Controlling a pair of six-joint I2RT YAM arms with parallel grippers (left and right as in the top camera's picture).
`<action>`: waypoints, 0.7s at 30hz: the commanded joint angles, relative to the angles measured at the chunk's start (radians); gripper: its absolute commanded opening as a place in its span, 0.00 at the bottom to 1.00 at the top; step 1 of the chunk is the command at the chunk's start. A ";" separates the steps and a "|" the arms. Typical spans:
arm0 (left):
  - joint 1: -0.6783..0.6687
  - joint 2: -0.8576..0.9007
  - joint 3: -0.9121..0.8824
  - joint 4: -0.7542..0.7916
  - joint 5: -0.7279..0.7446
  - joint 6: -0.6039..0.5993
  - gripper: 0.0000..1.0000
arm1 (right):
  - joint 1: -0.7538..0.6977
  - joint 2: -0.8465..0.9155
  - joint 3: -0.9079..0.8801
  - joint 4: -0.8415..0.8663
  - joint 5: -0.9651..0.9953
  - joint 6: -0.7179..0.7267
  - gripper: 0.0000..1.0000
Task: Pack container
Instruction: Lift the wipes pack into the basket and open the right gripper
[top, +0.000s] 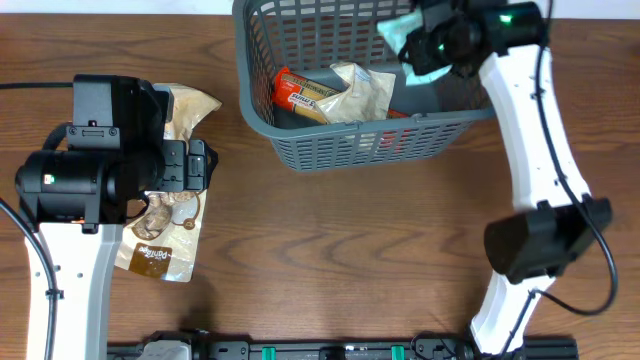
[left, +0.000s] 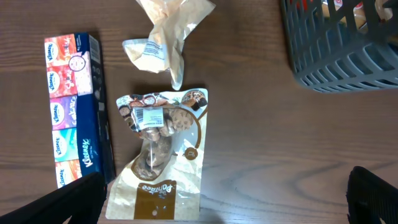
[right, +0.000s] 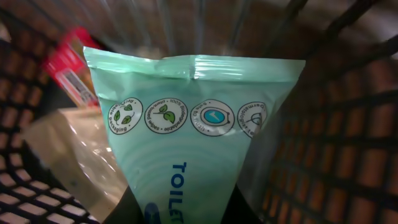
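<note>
Container (top: 330, 145) sits at far centre of tabletop (top: 350, 260), with an orange bar pack (top: 300, 93) and a crinkled beige bag (top: 362, 92) inside. Right hand (top: 432, 42) hangs over its right end, pinching a mint-green packet (right: 193, 143). Left hand (top: 198, 165) is spread wide above cookie pouch (left: 161, 162), with tissue pack (left: 74, 106) beside the pouch.

Dark grey slotted basket (top: 360, 146), mint-green packet (right: 194, 140).
</note>
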 joint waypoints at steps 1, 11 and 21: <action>0.001 0.001 0.005 -0.006 -0.008 0.009 0.99 | -0.002 0.042 0.000 -0.011 0.010 -0.016 0.01; 0.001 0.001 0.005 -0.006 -0.008 0.022 0.99 | -0.002 0.082 0.000 -0.020 0.065 -0.016 0.93; 0.020 0.000 0.005 0.025 -0.029 0.013 0.99 | 0.000 -0.015 0.039 -0.022 0.066 -0.015 0.99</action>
